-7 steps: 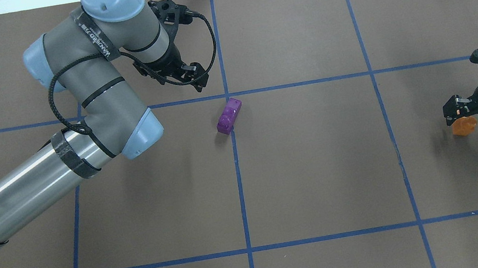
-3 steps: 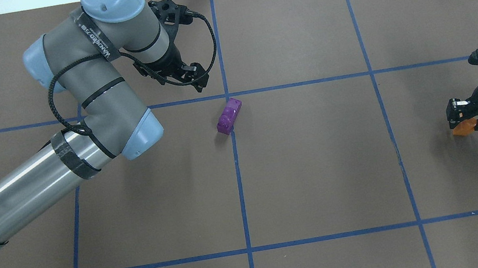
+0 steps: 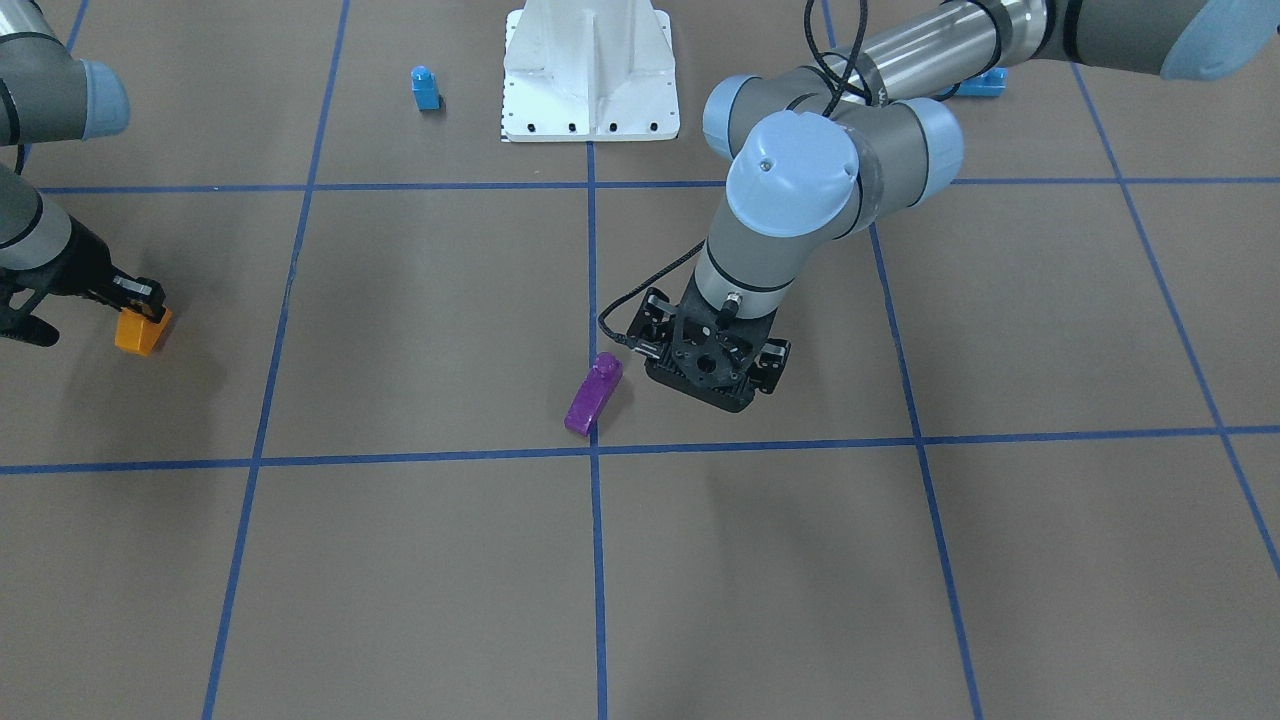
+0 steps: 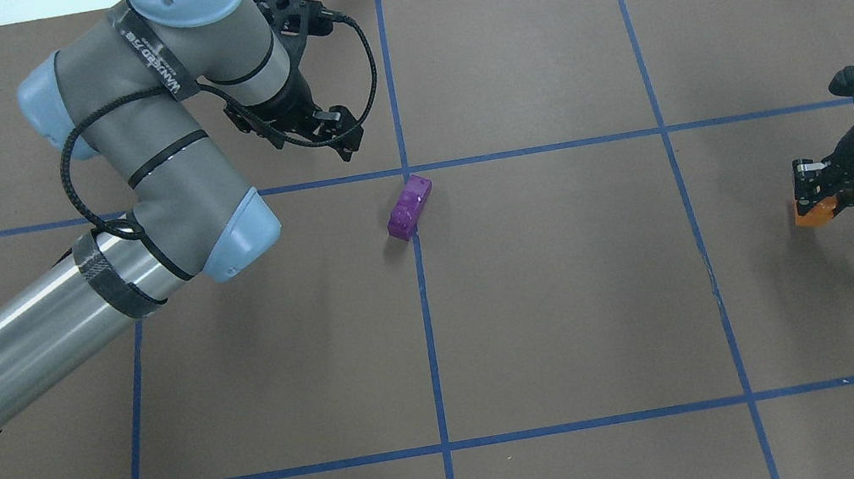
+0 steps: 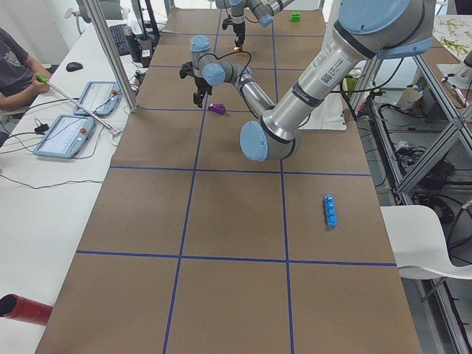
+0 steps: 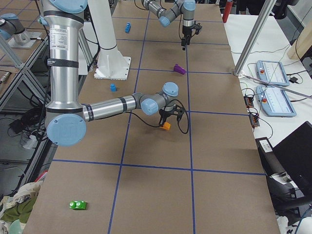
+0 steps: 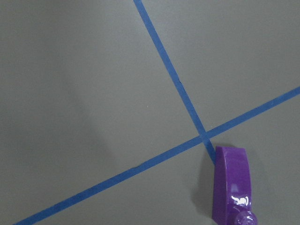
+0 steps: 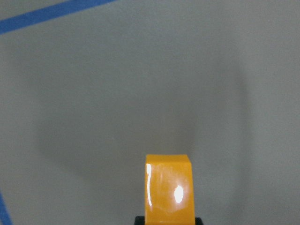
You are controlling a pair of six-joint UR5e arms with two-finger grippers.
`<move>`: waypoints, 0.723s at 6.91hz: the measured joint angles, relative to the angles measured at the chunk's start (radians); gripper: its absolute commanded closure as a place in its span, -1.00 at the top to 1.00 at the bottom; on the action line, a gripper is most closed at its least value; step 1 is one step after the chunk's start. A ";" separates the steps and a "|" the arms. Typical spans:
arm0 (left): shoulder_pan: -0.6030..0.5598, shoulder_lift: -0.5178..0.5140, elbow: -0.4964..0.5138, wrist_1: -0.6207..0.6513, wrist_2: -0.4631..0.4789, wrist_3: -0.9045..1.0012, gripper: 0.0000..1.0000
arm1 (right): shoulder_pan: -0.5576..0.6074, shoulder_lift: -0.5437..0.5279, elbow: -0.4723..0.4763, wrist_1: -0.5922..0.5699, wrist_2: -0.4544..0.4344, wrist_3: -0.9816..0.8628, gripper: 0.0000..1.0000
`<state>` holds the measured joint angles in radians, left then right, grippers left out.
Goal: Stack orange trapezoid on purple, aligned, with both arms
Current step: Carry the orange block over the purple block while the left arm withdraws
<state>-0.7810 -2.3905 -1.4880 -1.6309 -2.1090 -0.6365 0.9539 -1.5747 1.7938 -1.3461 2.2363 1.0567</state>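
Five bricks: one orange trapezoid [image 4: 810, 214], one purple wedge [image 4: 410, 206], two blue, one green.
Glossy orange, clenched in right pincer [image 4: 816, 198]; left pincer [image 4: 342, 135] released, near purple wedge.

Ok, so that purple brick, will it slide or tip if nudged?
Likely slides, not tips: the purple brick lies long and low on the table. Its glossy sloped face could slip from a pinch. It looks like stiff plastic.

Robotics lab, brown table [image 4: 577, 318] taped in blue grid, teach pendants [image 5: 65, 138], aluminium framing [image 5: 110, 55], seated operator [image 5: 11, 63]
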 measured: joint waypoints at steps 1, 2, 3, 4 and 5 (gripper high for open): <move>-0.028 0.046 -0.050 0.026 -0.017 0.028 1.00 | 0.043 0.078 0.029 -0.106 0.040 0.000 -1.00; -0.067 0.111 -0.109 0.062 -0.027 0.075 1.00 | 0.061 0.198 0.052 -0.244 0.059 0.000 -1.00; -0.118 0.166 -0.164 0.131 -0.030 0.160 1.00 | 0.058 0.321 0.058 -0.359 0.063 0.001 -1.00; -0.179 0.208 -0.205 0.219 -0.030 0.280 1.00 | 0.034 0.418 0.056 -0.418 0.058 0.004 -1.00; -0.244 0.267 -0.238 0.276 -0.030 0.401 1.00 | -0.007 0.498 0.040 -0.440 0.044 0.034 -1.00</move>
<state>-1.0248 -2.1237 -1.7260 -1.3553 -2.1390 -0.2352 0.9474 -1.0765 1.8341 -1.7859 2.2806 1.0910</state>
